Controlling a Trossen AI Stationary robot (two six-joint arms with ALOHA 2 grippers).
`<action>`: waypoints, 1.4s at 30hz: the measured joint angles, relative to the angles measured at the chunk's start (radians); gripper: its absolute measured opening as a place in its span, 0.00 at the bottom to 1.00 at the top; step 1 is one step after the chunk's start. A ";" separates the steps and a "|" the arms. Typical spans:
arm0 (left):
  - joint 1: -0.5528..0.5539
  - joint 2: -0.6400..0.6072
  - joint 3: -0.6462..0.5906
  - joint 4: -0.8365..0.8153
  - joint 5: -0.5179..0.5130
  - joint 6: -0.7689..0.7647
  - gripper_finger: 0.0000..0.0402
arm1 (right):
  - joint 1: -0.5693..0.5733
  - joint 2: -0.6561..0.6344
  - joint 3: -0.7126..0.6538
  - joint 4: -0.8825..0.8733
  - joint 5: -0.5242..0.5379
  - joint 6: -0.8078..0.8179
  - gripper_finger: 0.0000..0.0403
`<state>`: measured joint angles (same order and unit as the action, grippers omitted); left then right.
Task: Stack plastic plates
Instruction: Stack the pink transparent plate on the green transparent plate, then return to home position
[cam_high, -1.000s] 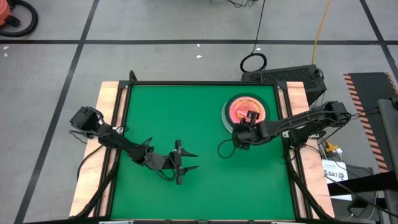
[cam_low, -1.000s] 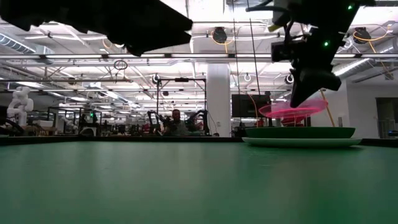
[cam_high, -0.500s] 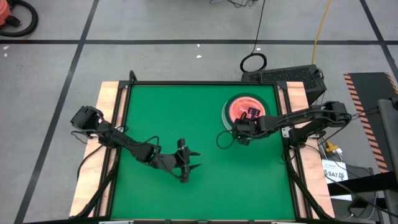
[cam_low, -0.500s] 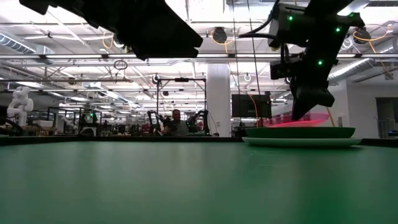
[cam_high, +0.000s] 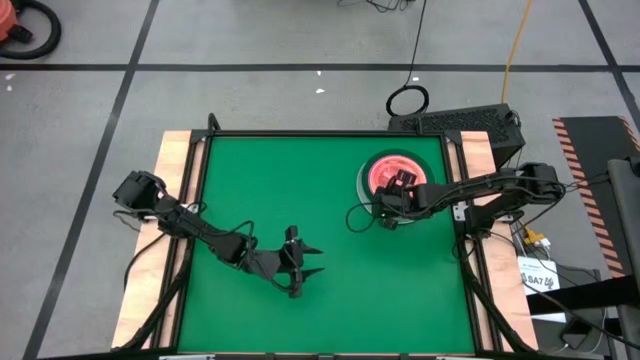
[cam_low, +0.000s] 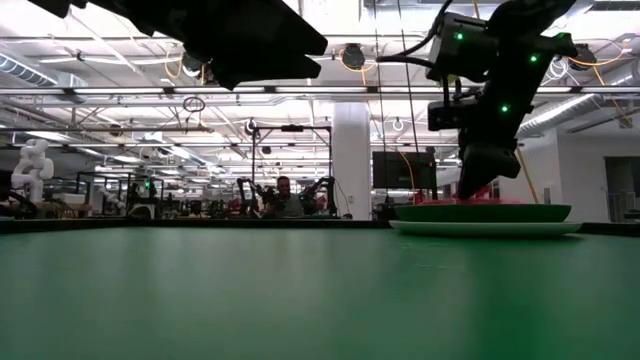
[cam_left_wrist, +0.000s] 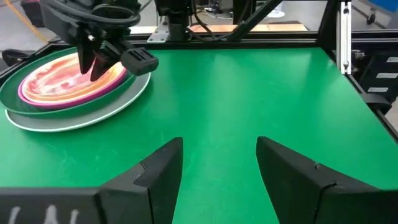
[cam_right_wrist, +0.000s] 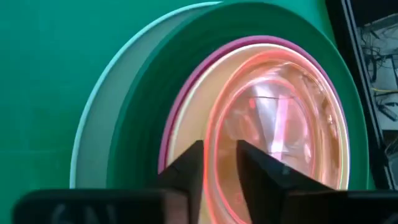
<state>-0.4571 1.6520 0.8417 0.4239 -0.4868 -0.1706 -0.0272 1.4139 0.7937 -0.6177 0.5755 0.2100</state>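
Since a second ago the right gripper (cam_high: 396, 186) has lowered the translucent pink plastic dish (cam_right_wrist: 273, 124) from a tilt in the air onto the stack of round plastic plates (cam_left_wrist: 74, 87). Its fingers (cam_right_wrist: 186, 168) now stand slightly apart astride the dish's near rim, no longer clamping it. The stack sits at the green table's (cam_high: 280, 180) far right. The left gripper (cam_high: 300, 262) hovers half open and empty, mid-table.
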 joint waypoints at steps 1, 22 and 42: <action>-0.002 0.000 0.000 0.000 0.000 0.000 0.53 | 0.000 0.000 0.000 -0.001 0.000 0.012 0.23; 0.195 -0.042 -0.004 0.084 0.125 0.180 0.30 | 0.056 -0.389 -0.193 0.578 -0.294 -0.327 0.25; 0.226 -0.517 -0.442 0.010 -0.049 0.155 0.06 | 0.038 -0.618 -0.408 0.734 -0.421 -0.476 0.00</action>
<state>-0.2315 1.1352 0.3999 0.4339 -0.5359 -0.0156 0.0108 0.7955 0.3860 0.1163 0.1542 -0.2658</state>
